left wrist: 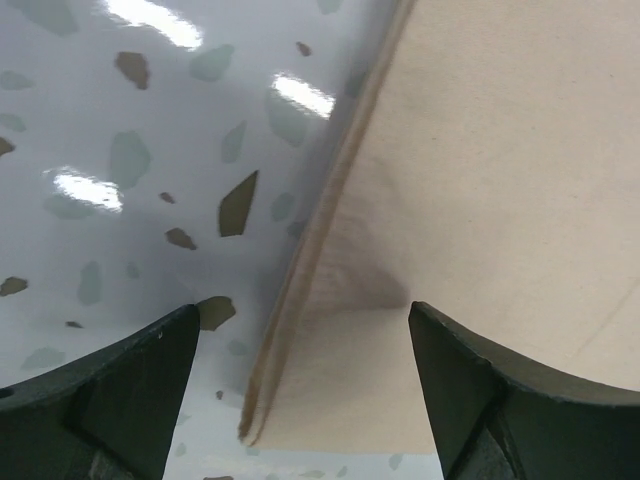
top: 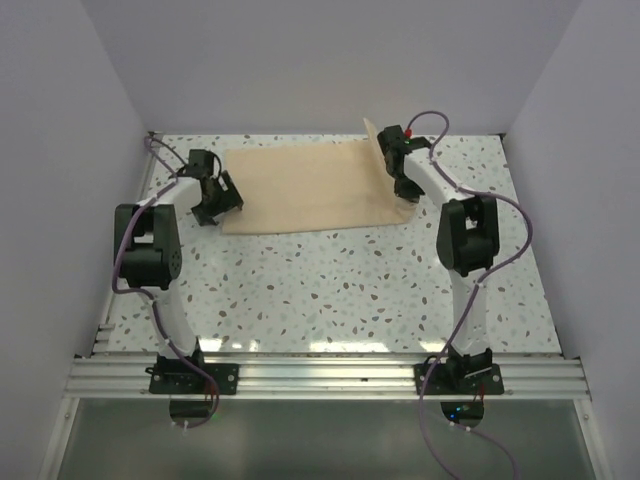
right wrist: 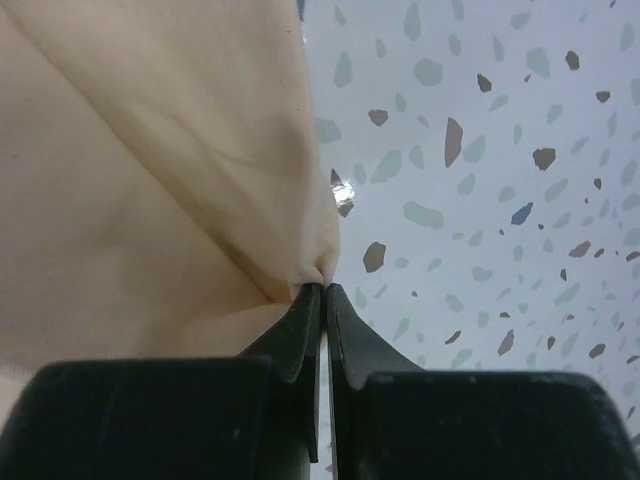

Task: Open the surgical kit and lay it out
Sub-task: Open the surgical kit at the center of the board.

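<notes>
Right pincer [right wrist: 322, 300]: pressed together, pinching a fold at the edge of the wrap [right wrist: 150, 180]. The cloth spreads up and left of the tips, with the speckled table [right wrist: 480, 200] to their right.

Left pincer [left wrist: 302, 310]: spread, straddling the wrap's opposite edge, one finger over the table and the other over the cloth.

The wrap lies folded on the table between both pincers, its right edge lifted.

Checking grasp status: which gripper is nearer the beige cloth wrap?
Right. The right gripper is pinched shut on the beige cloth wrap at its right edge; the left gripper straddles the left edge, fingers open.
</notes>
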